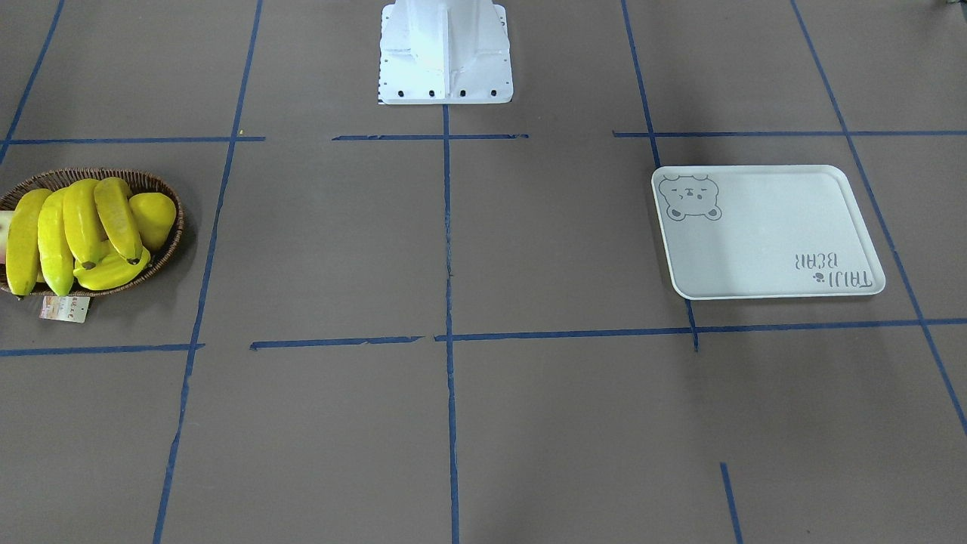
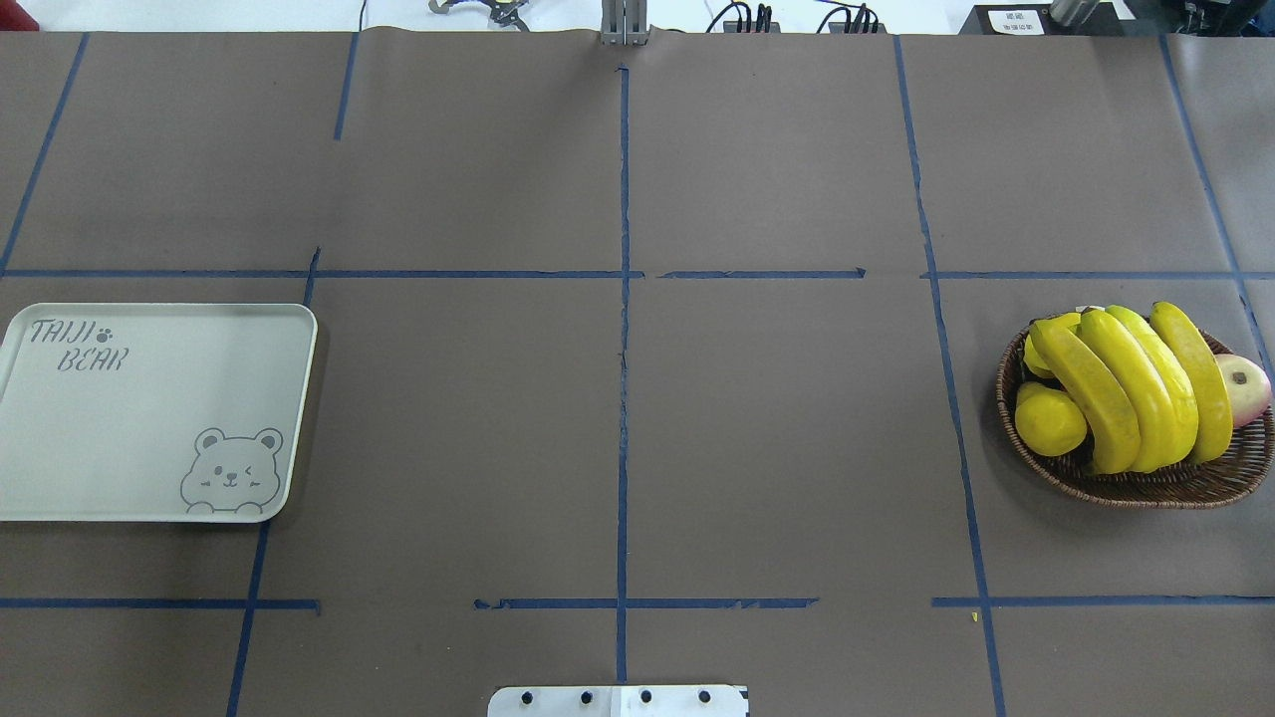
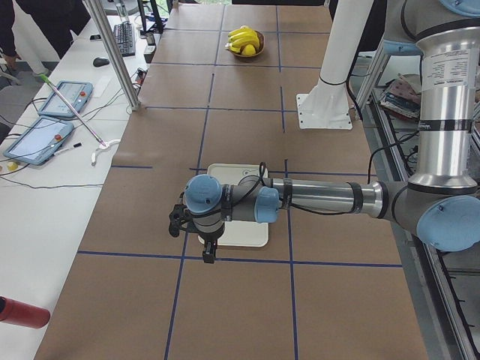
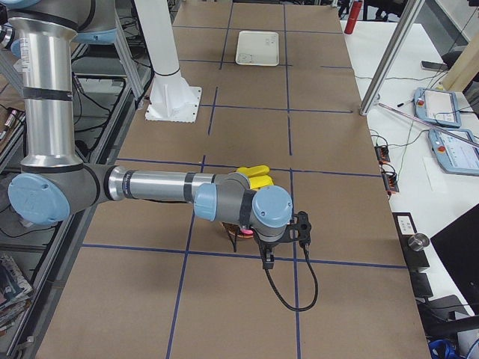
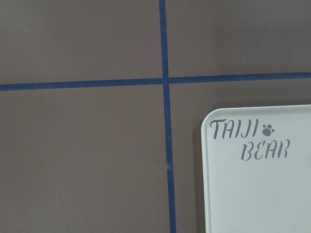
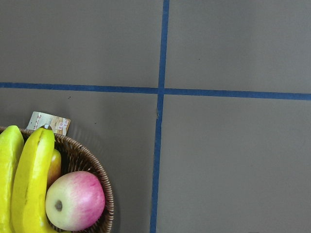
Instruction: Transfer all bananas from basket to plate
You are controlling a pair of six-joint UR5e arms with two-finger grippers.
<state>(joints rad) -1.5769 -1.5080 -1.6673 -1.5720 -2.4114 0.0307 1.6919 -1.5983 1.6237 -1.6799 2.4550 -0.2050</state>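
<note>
Plainly, seen from overhead, the bananas (image 2: 1126,393) lie side by side in the basket (image 2: 1146,488) at the 3 o'clock edge of the tabletop (image 2: 637,418), with a plump yellow fruit (image 2: 1048,420) at their 9 o'clock and a pink apple (image 2: 1247,388) at their 3 o'clock, while the plate (image 2: 139,428) lies at the 9 o'clock edge, well apart from them. The left end effector (image 3: 208,255) hangs above the plate's edge and the right end effector (image 4: 266,259) above the basket's rim, yet the side views do not let one tell whether either is spread or pressed together.
</note>
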